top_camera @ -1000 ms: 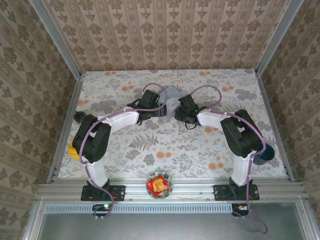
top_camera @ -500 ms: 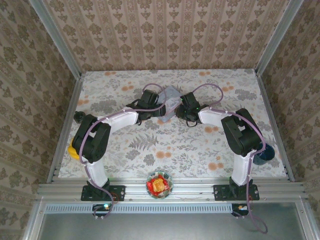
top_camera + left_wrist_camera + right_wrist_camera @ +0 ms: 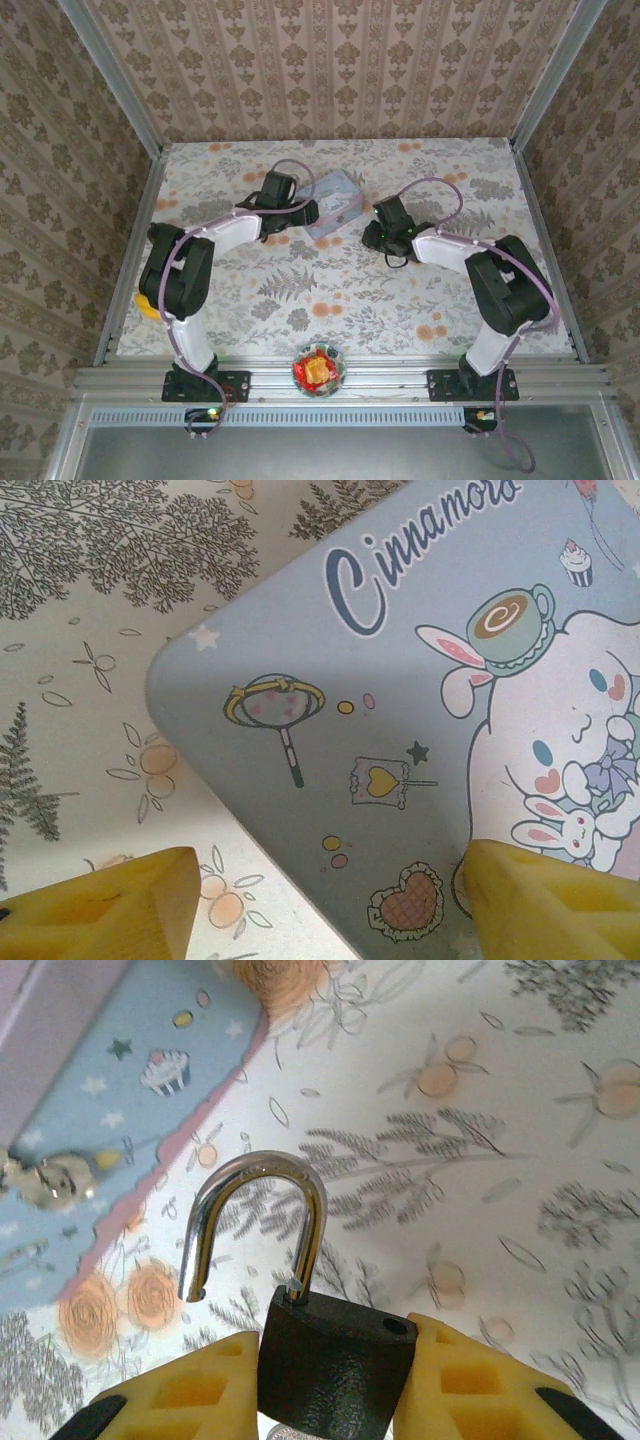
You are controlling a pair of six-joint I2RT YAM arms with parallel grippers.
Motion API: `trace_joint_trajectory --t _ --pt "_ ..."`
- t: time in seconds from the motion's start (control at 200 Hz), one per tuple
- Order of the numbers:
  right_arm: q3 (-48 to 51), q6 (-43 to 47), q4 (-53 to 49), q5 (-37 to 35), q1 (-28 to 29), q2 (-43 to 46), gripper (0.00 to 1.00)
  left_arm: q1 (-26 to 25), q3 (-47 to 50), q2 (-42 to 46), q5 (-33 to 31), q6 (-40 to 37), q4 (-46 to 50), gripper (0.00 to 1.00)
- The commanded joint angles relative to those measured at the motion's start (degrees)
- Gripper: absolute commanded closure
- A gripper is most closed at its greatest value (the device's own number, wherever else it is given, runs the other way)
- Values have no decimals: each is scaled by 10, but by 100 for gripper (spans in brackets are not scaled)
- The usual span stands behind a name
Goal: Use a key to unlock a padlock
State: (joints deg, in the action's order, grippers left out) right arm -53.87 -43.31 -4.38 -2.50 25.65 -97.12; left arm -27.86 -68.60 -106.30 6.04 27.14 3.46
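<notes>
A small bowl (image 3: 318,368) of red and orange wrapped bits sits at the near rail, between the 2 arm bases. A yellow thing (image 3: 147,305) lies at the left edge of the table (image 3: 300,290), partly behind the left arm.

Farther in, right of the middle, the right gripper (image 3: 335,1380) is clamped on the padlock (image 3: 335,1360). Its 2 yellow fingers (image 3: 470,1380) press the black body from either side, with the flowered table behind it. The shackle (image 3: 255,1210) stands open (1 leg seated in the body, the other hanging free, swung away from its hole).

Up and to the left in the right wrist view lies the pale blue tin (image 3: 120,1090), apart from the padlock, with a silvery hasp (image 3: 40,1180) on its side.

The left gripper (image 3: 330,905) hangs over 1 corner of the tin. Its fingers (image 3: 110,905) are spread wide, 1 above the table and 1 above the cartoon lid, with nothing held between them. From above, the tin lies at the far middle of the table, just beyond the left gripper.
</notes>
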Motion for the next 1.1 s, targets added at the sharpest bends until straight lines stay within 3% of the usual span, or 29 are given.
trace_joint_trajectory --t 0.0,0.345,0.64,1.09 --pt "25 10 -23 -3 1 46 100 13 -21 -23 39 -16 -11 27" --pt "84 11 -52 -20 7 132 100 58 -75 -66 113 26 -91 21" --pt "99 5 -60 -32 7 157 100 64 -131 -130 188 78 -140 29" --pt "90 35 -105 -44 7 167 100 69 -234 -242 290 193 -272 28"
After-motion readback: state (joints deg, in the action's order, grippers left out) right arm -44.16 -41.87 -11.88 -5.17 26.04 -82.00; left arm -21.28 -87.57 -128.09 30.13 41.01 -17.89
